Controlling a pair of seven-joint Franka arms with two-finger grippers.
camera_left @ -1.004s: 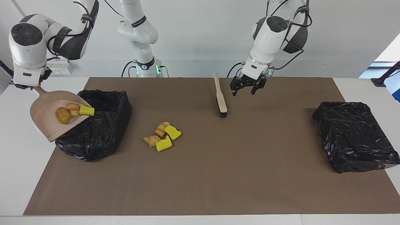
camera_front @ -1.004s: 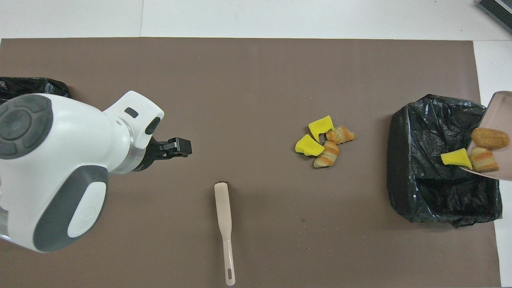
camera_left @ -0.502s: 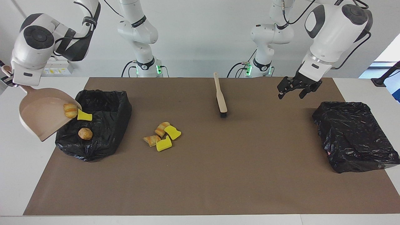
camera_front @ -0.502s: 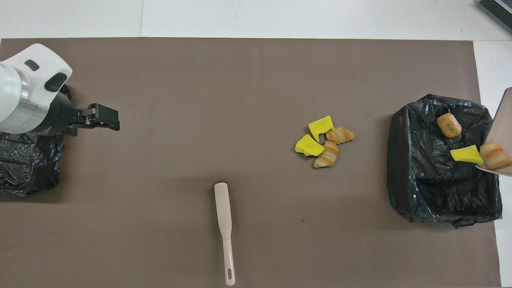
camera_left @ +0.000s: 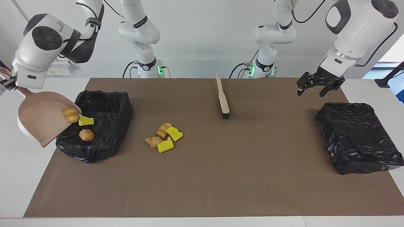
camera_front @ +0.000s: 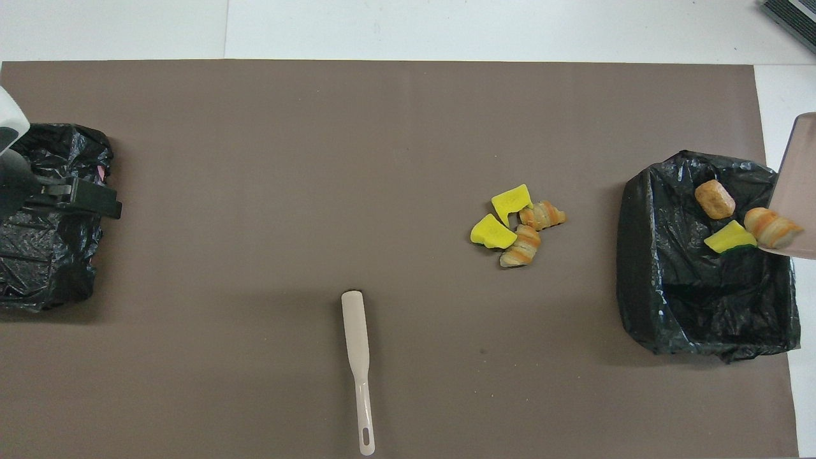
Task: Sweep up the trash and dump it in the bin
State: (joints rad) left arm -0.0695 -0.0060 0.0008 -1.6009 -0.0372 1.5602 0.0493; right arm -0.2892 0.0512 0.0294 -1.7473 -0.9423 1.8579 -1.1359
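Beige plastic is lying nearest to me: the brush, its long axis running straight away from my bases, thin handle end toward me, dark bristles at the farther end. Nothing is touching it.

My left gripper is hanging with its fingers spread wide and empty over the mat at the left arm's end, near the second black bag and well apart from the brush. My right gripper is clamping the handle of the dustpan, tipping its lip down over the bin at the right arm's end.

The trash is sitting in three places. One tan lump is lying inside the bin, a yellow bit is slipping off the lip, and a striped lump is sitting on the lip. Farther out, four pieces are clustered on the mat between brush and bin — toward the right arm's end from the bristles.

I am judging that the free left gripper is the one to fetch the brush, gripping across that handle.

Only the facing view is showing my right grip and the pan's tilt; the overhead view is showing just the pan's edge, though it is placing the yellow bit clearly over the bin's opening.
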